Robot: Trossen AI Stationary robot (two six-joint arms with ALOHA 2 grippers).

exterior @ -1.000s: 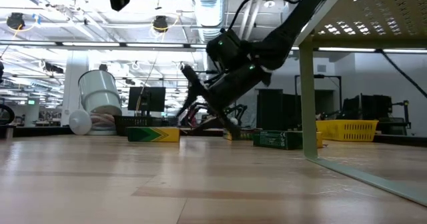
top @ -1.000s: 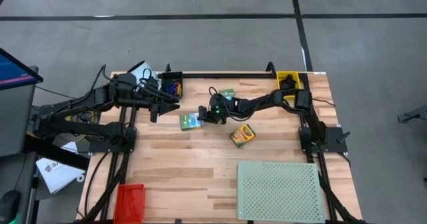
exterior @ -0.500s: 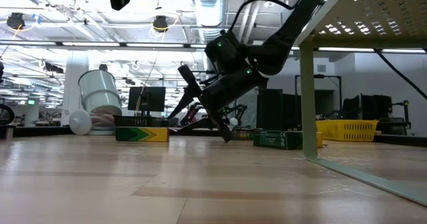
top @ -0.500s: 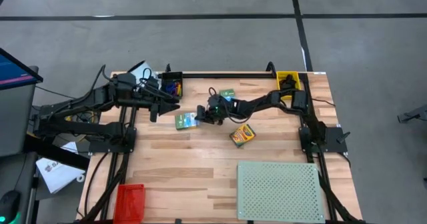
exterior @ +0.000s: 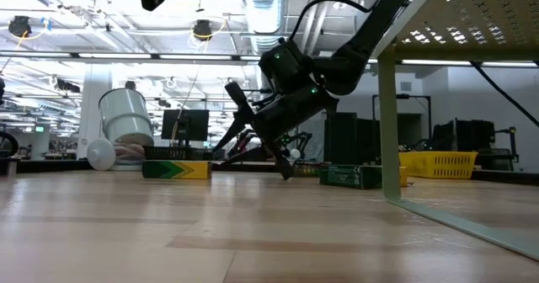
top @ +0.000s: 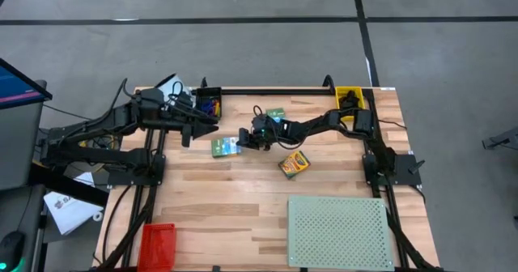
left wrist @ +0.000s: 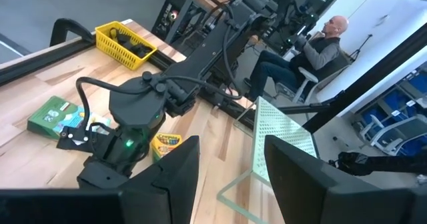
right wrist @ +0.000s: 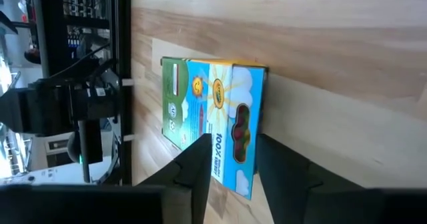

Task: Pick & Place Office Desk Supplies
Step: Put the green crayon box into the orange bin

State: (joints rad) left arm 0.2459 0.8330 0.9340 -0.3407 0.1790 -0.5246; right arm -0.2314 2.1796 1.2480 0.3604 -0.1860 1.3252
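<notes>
A green and blue box lies flat on the table left of centre. It is also visible in the low view and the right wrist view. My right gripper is low at the box's right end, fingers slightly apart. My left gripper hovers open just beyond the box's far left corner and touches nothing. A second green box lies farther back. The yellow-orange crayon box lies to the right. Coloured rings sit in a black bin. My right gripper comes slanting down from the table's right, fingertips close to the tabletop. The box's right short end reaches in between the two fingers. The box lies flat on the table. The fingers themselves hide the exact spot of touch.
A yellow bin sits at the far right corner, a red bin at the near left. The pale green perforated board stands raised over the near right. A white cylinder is at the table's far left corner, and a seated person is beyond the table.
My right gripper has moved toward the table's left at table height. The green and blue box has slid a short way left ahead of it, staying flat. Most of that slide came in the first half second.
</notes>
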